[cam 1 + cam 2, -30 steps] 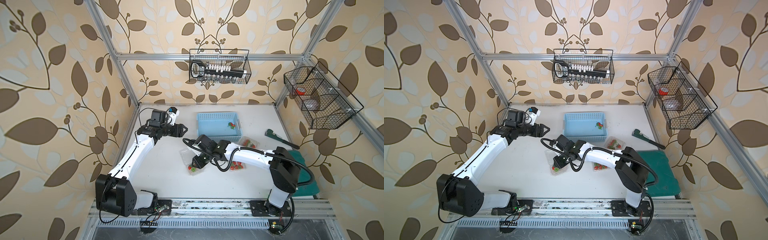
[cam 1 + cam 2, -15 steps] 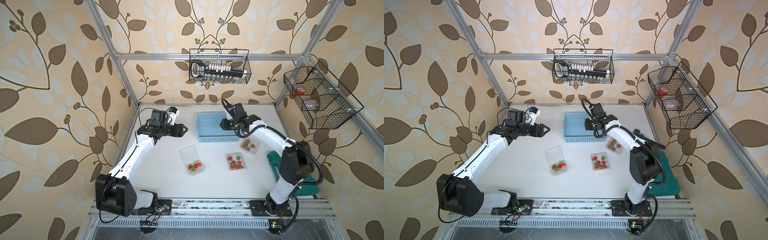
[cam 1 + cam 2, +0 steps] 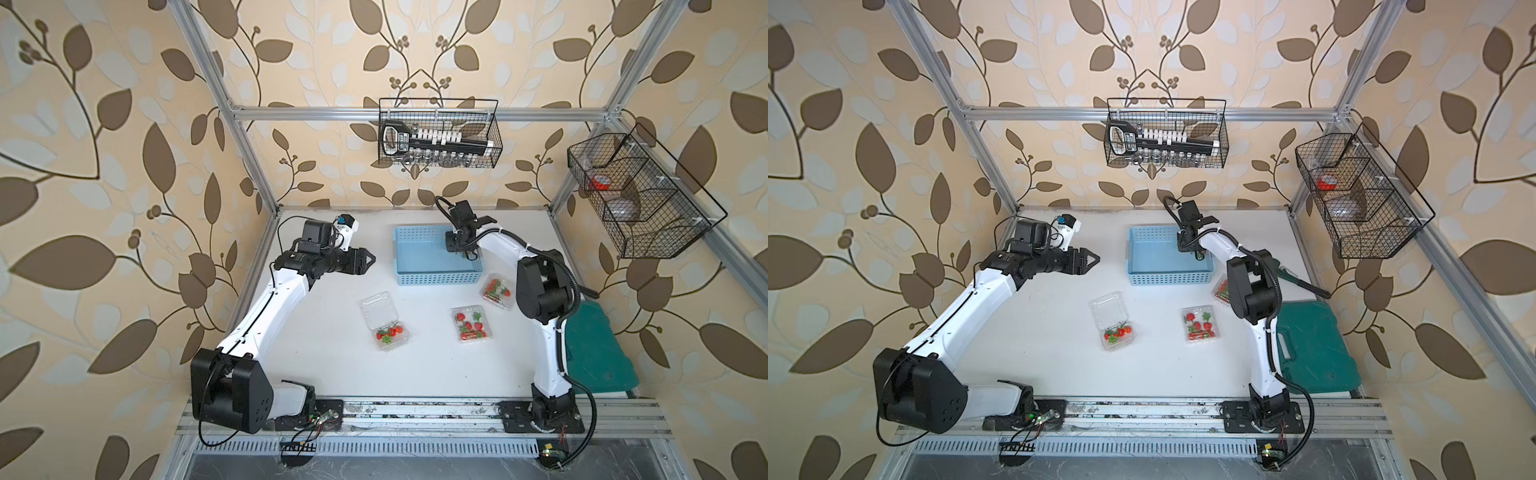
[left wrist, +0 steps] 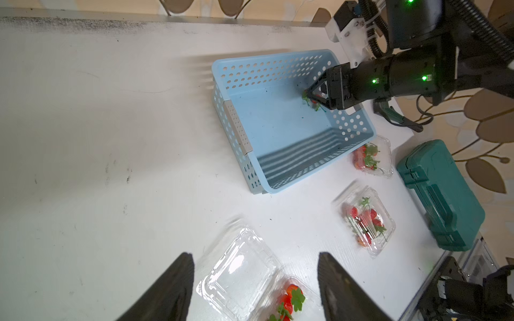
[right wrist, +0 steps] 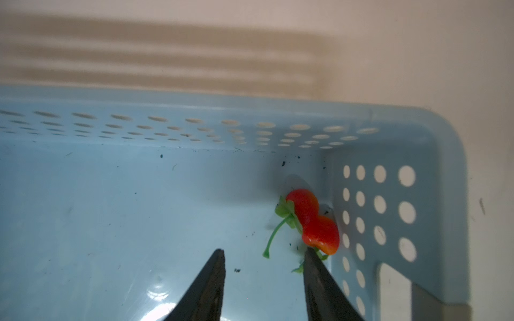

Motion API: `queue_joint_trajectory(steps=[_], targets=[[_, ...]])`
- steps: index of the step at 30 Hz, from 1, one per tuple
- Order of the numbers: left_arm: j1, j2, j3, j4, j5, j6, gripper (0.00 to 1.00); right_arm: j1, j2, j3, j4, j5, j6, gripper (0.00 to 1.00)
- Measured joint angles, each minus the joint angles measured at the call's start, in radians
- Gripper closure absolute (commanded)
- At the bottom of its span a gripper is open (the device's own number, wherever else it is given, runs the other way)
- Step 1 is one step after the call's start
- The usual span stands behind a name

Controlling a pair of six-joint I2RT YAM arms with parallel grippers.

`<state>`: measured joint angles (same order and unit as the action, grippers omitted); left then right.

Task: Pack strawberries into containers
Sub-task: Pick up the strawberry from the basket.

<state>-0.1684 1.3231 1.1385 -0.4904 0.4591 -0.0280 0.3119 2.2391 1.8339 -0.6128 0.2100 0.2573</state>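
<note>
Inside the light blue basket (image 3: 436, 277), the right gripper (image 5: 263, 251) is reaching down, its fingers standing apart with nothing between them. Two strawberries (image 5: 311, 219) are lying side by side against the perforated end wall near a corner. One fingertip (image 5: 310, 257) is sitting just beside the nearer berry, which is lying outside the gap. Left of the basket in both top views, the left gripper (image 3: 371, 261) is hovering above the white table (image 3: 415, 374), its fingers likewise parted and holding nothing. On the table in front of the basket, an open container (image 3: 376, 309) with its lid laid back is holding a few berries. A middle container (image 3: 473, 324) is holding several more, and a third container (image 3: 496, 291), also carrying berries, is lying just beside the right arm (image 3: 540, 291).
</note>
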Motion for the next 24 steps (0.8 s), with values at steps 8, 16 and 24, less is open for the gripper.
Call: queue_joint_trajectory(steps=[8,16,24], targets=[[0.0,0.004,0.0,0.0,0.0,0.0,0.28,-0.001,0.062,0.016,-0.016,0.013,0.019,0.56],[0.0,0.004,0.0,0.0,0.0,0.0,0.28,-0.001,0.08,0.018,-0.024,0.027,0.03,0.76],[0.0,0.004,0.0,0.0,0.0,0.0,0.28,-0.003,0.087,0.043,-0.019,0.027,0.018,1.0]])
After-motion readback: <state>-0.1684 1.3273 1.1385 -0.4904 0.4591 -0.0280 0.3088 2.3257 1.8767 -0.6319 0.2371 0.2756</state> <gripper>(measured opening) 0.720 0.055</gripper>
